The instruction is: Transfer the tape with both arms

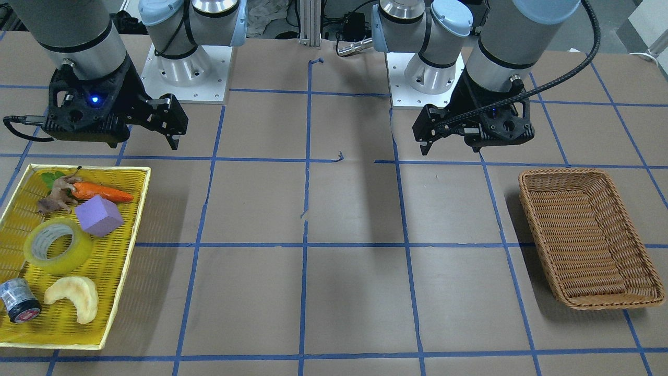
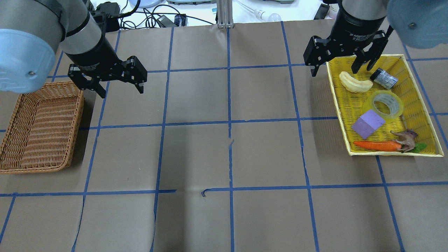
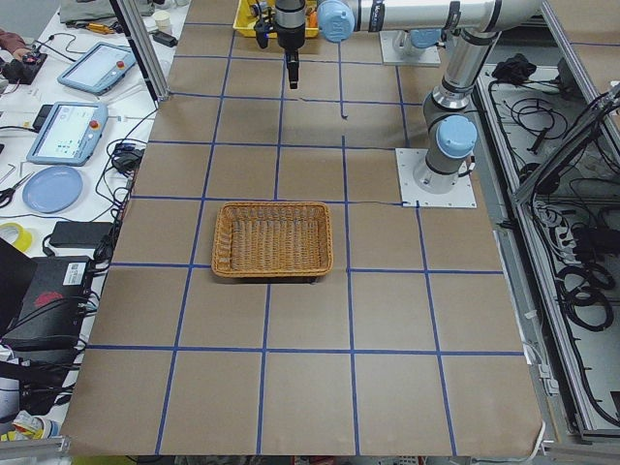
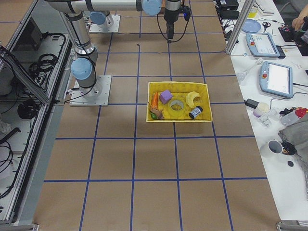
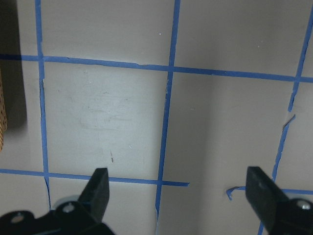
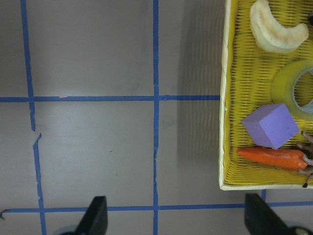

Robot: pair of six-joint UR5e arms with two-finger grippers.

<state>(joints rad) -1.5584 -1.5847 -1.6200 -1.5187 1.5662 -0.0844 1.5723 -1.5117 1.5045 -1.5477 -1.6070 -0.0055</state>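
Note:
The tape (image 1: 58, 246) is a yellowish translucent roll lying flat in the yellow tray (image 1: 133, 219). It also shows in the overhead view (image 2: 386, 102), the exterior right view (image 4: 176, 107) and, cut by the frame edge, the right wrist view (image 6: 293, 88). My right gripper (image 2: 334, 71) is open and empty, hovering over bare table beside the tray, apart from the tape; it also shows in the front view (image 1: 143, 141). My left gripper (image 2: 122, 92) is open and empty above bare table beside the wicker basket (image 2: 38, 126); it also shows in the front view (image 1: 450, 149).
The tray also holds a purple block (image 2: 367, 123), a carrot (image 2: 376, 145), a toy animal (image 2: 406, 139), a pale crescent-shaped piece (image 2: 355, 83) and a small grey roll (image 2: 384, 78). Blue tape lines grid the brown table.

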